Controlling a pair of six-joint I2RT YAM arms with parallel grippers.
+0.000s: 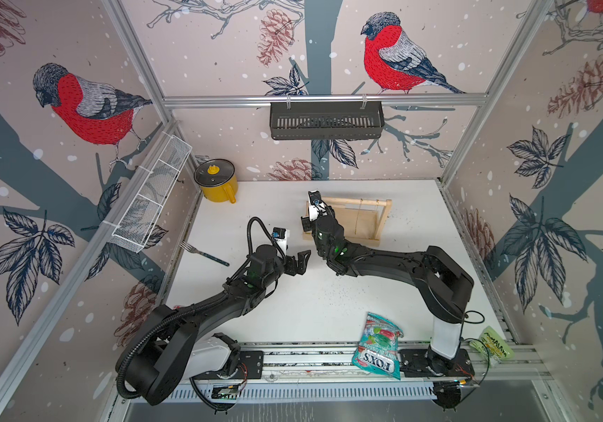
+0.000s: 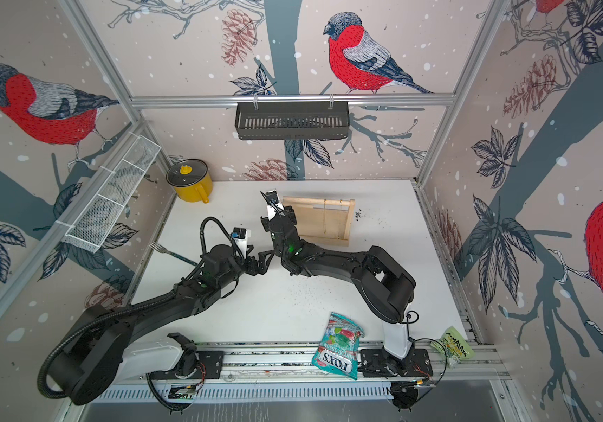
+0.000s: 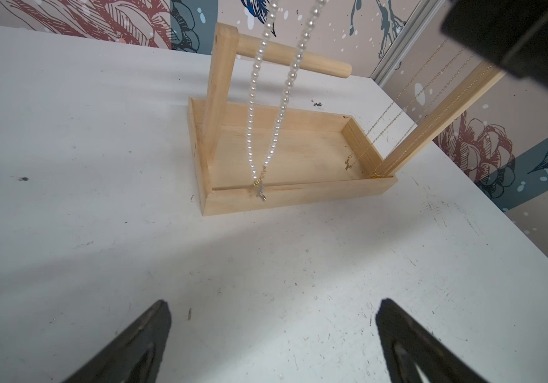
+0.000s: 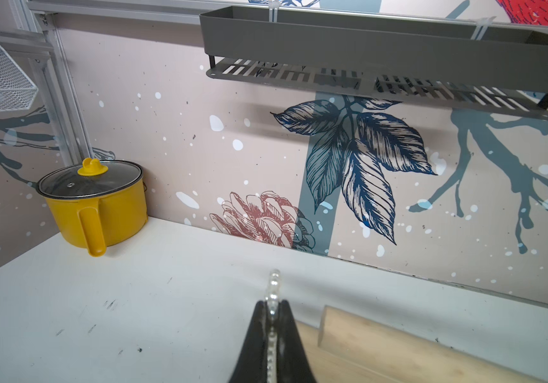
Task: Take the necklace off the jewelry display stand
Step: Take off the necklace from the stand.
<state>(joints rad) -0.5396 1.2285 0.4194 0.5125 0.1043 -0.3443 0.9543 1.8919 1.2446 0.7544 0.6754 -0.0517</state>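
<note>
Right gripper (image 4: 272, 305) pinches the necklace (image 3: 282, 99) beside the stand (image 3: 299, 199), off its bar (image 3: 315, 63); I'd lift slowly so the pendant (image 3: 261, 194) clears the stand's front wall. Left gripper (image 3: 273, 303) gapes.

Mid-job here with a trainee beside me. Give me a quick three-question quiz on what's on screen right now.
1. Multiple choice: the right jaws are shut on A) a fork, B) the pearl necklace, C) a candy bag.
2. True or false: the left jaws are shut.
3. Fill in: the lid of the yellow pot is ___ the pot.
Key: 1 B; 2 false; 3 on.
</note>
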